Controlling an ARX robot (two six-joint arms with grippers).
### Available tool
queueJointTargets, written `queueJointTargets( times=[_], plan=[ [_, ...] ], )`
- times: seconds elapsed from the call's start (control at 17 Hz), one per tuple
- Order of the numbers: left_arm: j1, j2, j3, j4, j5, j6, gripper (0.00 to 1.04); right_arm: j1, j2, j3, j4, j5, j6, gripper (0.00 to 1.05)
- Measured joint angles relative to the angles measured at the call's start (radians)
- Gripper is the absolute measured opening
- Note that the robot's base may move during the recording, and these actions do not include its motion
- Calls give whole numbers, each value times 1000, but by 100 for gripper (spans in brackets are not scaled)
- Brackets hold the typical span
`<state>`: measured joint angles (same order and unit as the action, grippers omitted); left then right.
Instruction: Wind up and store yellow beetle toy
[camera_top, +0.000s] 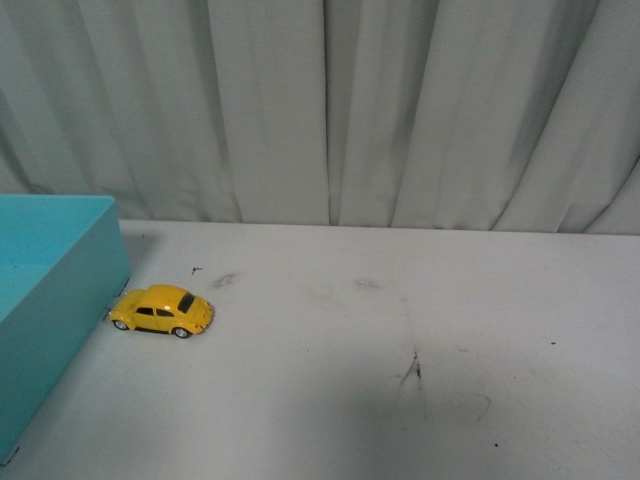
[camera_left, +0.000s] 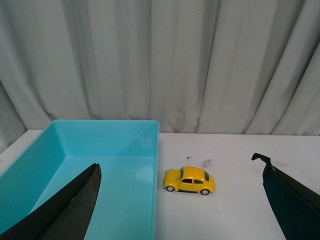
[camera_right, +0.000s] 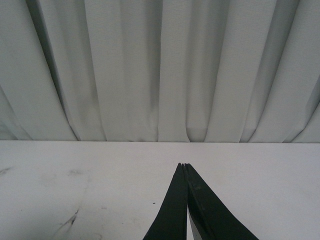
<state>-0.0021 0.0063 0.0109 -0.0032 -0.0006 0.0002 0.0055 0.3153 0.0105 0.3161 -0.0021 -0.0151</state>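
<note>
A glossy yellow toy car (camera_top: 162, 309), with dark windows, a black running board and silver wheel hubs, stands out against a white surface (camera_top: 300, 420) smudged with grey scuffs and a few small black specks. At left, a box (camera_top: 60, 290) is plain turquoise inside and out. At the far edge, a curtain (camera_top: 320, 100) hangs pale grey-white, its folds forming vertical bands of lighter and darker grey. The left claw (camera_left: 176, 161) and the right claw (camera_right: 183, 167) are both plain black, without markings.
</note>
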Motion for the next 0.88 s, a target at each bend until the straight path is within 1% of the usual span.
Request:
queueJointTargets(
  times=[0.53,0.59,0.65,0.71,0.88],
  plan=[
    [0,0,0,0,0,0,98,0,-143,0,-143,0,0,2],
    [0,0,0,0,0,0,98,0,-184,2,-207,1,0,2],
    [0,0,0,0,0,0,98,0,-266,0,-318,1,0,2],
    [0,0,0,-1,0,0,98,0,-315,0,-310,2,0,2],
    [0,0,0,0,0,0,98,0,-313,0,-319,3,0,2]
  ],
)
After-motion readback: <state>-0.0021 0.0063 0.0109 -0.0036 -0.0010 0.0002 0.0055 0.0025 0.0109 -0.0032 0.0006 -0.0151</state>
